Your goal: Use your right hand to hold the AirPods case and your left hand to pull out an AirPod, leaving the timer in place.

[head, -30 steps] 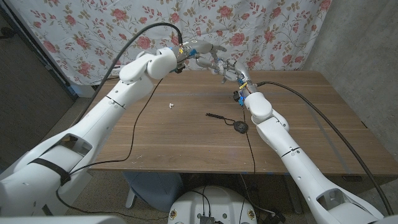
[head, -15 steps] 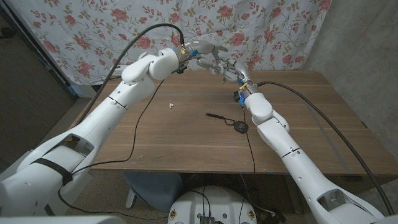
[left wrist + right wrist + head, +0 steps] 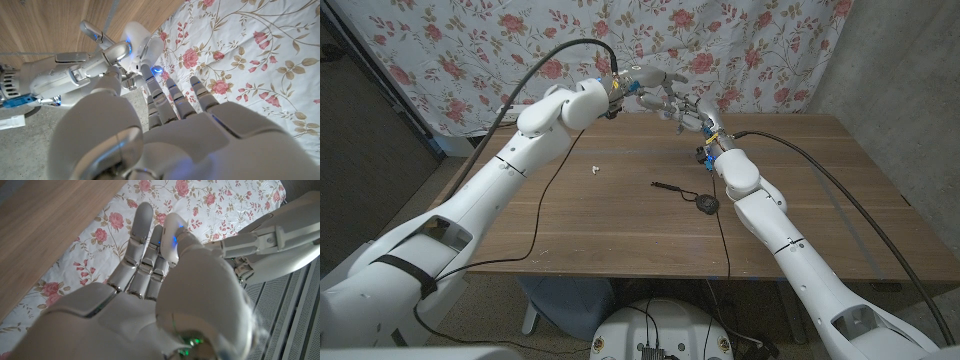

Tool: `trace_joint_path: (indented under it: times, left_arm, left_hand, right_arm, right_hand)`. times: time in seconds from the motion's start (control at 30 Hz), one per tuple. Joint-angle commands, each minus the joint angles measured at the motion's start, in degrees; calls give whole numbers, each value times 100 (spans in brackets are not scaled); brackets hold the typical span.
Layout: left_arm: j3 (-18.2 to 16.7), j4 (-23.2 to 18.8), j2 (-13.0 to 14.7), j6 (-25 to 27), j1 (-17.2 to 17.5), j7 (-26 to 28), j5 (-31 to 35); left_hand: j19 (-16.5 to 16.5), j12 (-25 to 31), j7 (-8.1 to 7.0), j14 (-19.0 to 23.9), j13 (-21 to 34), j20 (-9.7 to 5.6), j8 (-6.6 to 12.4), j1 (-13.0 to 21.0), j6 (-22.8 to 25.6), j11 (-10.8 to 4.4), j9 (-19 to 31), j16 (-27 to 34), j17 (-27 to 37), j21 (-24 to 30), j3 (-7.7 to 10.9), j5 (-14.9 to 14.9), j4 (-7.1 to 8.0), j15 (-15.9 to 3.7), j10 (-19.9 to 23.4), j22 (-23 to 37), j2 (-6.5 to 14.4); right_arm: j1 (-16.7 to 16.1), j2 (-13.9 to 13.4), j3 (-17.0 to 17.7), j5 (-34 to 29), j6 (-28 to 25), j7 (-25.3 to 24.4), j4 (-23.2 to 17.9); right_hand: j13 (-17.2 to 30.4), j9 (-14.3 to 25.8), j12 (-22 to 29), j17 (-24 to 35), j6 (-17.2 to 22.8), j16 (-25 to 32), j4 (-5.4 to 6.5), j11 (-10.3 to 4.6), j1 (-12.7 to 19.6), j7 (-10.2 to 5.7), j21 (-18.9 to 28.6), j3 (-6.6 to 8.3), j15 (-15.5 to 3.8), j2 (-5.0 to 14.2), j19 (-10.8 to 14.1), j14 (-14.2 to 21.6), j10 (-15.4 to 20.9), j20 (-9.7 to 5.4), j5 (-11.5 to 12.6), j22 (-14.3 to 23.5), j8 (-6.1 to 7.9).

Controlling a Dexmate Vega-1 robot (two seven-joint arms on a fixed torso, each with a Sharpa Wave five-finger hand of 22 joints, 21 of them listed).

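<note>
White glossy AirPods case (image 3: 141, 37), rounded, right hand (image 3: 685, 112)

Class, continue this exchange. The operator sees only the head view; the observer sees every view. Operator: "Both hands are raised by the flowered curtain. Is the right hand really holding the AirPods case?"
Observer: Yes. The right wrist view shows the right hand gripping the white AirPods case between its thumb and fingers.
Operator: Has the left hand got hold of an AirPod?
Observer: In the left wrist view, the left hand has its fingers stretched right up to the case. I can't tell whether they pinch anything.
</note>
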Motion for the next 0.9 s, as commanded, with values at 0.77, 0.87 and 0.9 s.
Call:
trace_joint_path:
  times: [0.77,0.87,0.9]
  left_arm:
    - [106,34,52,-133,-4,215,254]
    - [140,17,85,-124,6,299,395]
    - [144,10,80,-92,3,247,390]
  left_hand:
    - [12,-72,66,31,-46,3,87,31,162,87,12,14,24,-1,68,30,24,2,3,30,10]
    - [13,-65,64,40,-49,5,88,23,170,73,12,17,25,0,76,30,29,0,46,30,18]
    - [12,-63,64,47,-49,2,88,19,172,72,12,20,25,0,77,30,32,-3,53,30,19]
  right_arm:
    - [-5,-7,38,231,-47,199,-40]
    - [-13,-11,40,253,-37,217,-48]
    - [-17,-5,46,276,-33,226,-52]
  right_hand:
    - [65,9,15,16,52,-9,-24,-657,-6,-21,73,16,-987,45,-1759,287,702,-592,46,9,-30]
    - [59,9,16,17,53,-9,-25,-666,-6,-21,80,13,-988,42,-1761,287,719,-591,47,11,-31]
    - [59,9,12,17,52,-8,-24,-666,-6,-24,81,14,-988,43,-1761,288,709,-591,47,11,-31]
